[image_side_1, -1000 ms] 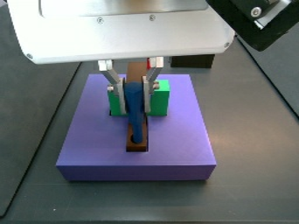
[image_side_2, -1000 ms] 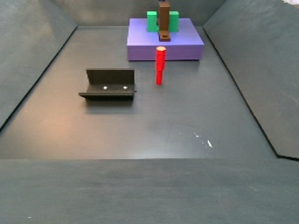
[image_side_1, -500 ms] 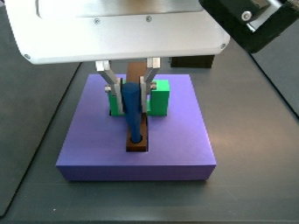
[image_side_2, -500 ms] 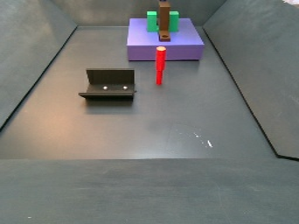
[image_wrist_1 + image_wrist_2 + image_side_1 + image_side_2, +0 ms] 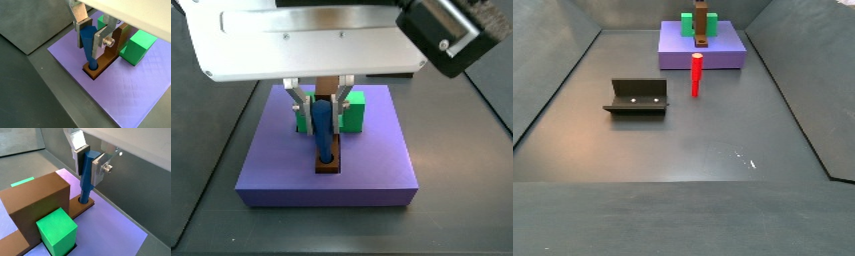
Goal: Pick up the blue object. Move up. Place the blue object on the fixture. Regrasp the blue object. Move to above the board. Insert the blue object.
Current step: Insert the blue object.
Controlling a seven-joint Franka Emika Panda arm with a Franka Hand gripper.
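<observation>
The blue peg stands nearly upright between my gripper's fingers, over the purple board. Both wrist views show the dark pads pressed against the peg's upper part. The gripper is shut on it. The peg's lower tip sits in the round hole of the brown strip. The green block stands just behind the gripper on the board. The fixture stands bare on the floor, near the board.
A red peg stands upright on the floor just in front of the board. A tall brown block rises beside the green block. Dark walls enclose the floor on both sides.
The gripper has come down a little with the blue peg, and the peg's tip sits deeper in the hole. The red peg and fixture have not moved.
</observation>
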